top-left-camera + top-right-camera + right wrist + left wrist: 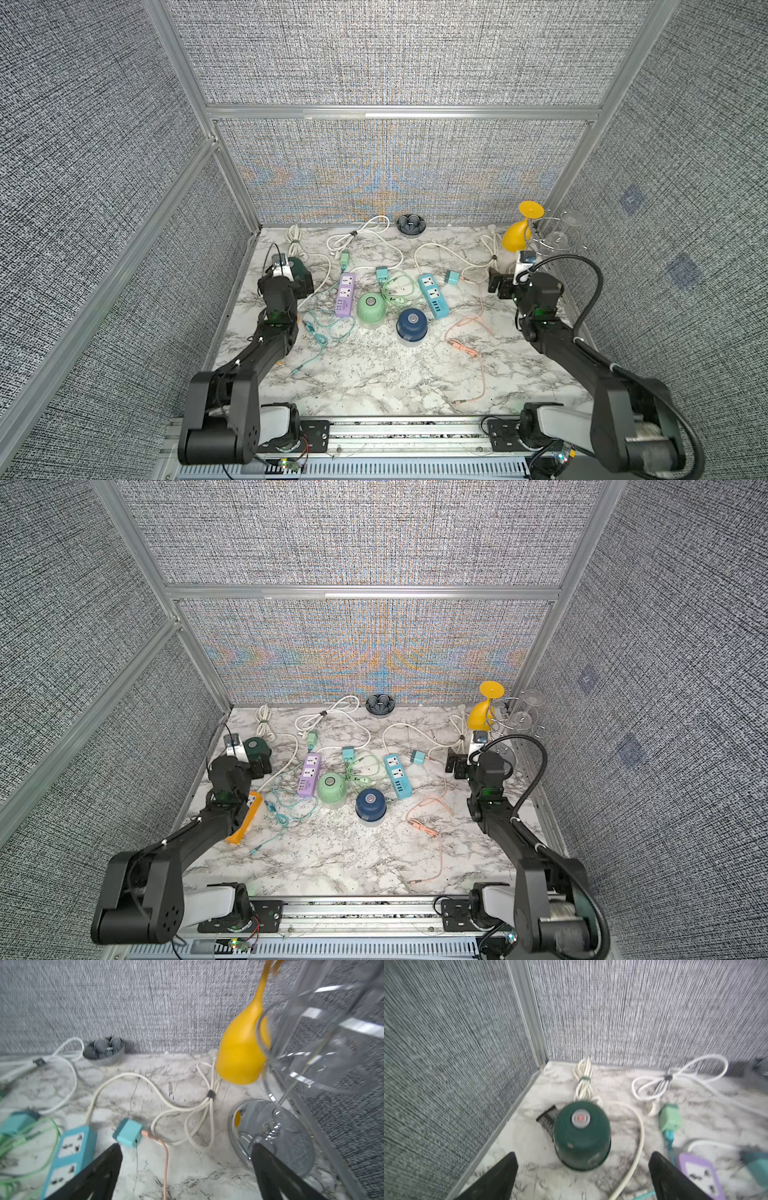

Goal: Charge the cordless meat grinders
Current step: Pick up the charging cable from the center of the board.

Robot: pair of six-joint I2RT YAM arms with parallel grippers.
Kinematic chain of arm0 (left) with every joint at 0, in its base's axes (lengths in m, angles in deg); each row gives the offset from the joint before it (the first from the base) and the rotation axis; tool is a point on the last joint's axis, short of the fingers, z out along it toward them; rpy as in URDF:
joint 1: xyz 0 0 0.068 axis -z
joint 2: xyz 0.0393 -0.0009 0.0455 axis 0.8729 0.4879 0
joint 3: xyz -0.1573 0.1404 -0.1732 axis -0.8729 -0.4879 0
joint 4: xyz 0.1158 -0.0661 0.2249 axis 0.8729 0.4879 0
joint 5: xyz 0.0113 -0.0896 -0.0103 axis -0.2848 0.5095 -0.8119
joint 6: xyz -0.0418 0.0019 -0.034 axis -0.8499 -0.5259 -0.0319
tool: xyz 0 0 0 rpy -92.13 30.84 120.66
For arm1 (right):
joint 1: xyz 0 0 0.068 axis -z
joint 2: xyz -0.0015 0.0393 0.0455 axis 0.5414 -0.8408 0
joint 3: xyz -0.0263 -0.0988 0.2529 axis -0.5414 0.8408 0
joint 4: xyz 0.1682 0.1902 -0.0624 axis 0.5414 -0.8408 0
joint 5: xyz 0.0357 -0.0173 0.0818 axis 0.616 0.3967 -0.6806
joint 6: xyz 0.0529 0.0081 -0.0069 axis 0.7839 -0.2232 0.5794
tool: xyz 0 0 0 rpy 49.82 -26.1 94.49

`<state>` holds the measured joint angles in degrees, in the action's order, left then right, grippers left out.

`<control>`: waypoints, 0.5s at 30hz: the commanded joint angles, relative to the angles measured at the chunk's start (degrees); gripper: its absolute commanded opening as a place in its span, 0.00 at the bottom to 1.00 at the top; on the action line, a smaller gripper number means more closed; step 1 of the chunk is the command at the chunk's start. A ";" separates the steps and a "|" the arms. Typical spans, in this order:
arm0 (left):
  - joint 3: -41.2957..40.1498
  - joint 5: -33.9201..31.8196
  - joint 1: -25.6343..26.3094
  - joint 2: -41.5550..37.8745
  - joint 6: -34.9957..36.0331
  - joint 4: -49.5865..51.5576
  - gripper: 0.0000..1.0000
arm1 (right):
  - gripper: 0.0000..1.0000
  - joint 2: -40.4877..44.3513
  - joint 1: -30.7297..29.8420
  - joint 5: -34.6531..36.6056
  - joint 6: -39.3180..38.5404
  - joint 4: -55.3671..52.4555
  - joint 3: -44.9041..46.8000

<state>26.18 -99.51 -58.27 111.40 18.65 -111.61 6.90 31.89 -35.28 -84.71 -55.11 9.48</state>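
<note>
The left claw (pixel 582 1153) stands wide open and holds nothing. The dark green grinder (pixel 581 1136) stands upright on the marble bench (pixel 374 382) just ahead of it, in line with the gap between the two fingers and touching neither. Its silver top button faces up. A bundled white cord (pixel 583 1082) lies beyond the grinder, at the back wall. To this claw's right lie a green adapter (pixel 669 1119) and one end of the purple power strip (pixel 697 1172).

The right claw (pixel 186 1145) is also spread wide and empty, well above the bench. A teal adapter cube (pixel 127 1133) sits just ahead of its left finger, and a pink cable (pixel 165 1163) runs from the cube back through the gap between the fingers. The blue power strip (pixel 70 1155) lies to the left of that finger. The chrome base of a glass rack (pixel 291 1136) is by its right finger, with a yellow glass (pixel 239 1057) hanging bowl-down ahead.

In both top views the other two grinders stand upright between the two claws, well apart from each. The mint green grinder (pixel 371 306) is just beside the purple strip. The navy blue grinder (pixel 412 326) stands a little nearer the robot, close to the blue strip. In a top view an orange power strip (pixel 246 818) lies partly under the left arm, behind its claw.
</note>
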 commanded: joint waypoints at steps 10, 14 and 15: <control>18.87 16.01 7.60 -13.44 -23.38 55.75 0.80 | 0.73 9.76 -1.10 -20.77 20.71 -62.98 -17.94; 15.47 16.63 19.04 -16.37 -29.37 59.02 0.75 | 0.78 12.66 -11.43 -17.38 25.69 -67.20 -13.89; 13.27 16.36 21.80 -17.15 -31.86 58.42 0.74 | 0.78 12.96 -14.99 -15.73 27.39 -67.61 -12.53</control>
<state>41.87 -84.96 -40.46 95.38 -6.20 -60.21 19.09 22.01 -51.45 -62.77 -114.28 -4.77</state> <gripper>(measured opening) 0.742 0.777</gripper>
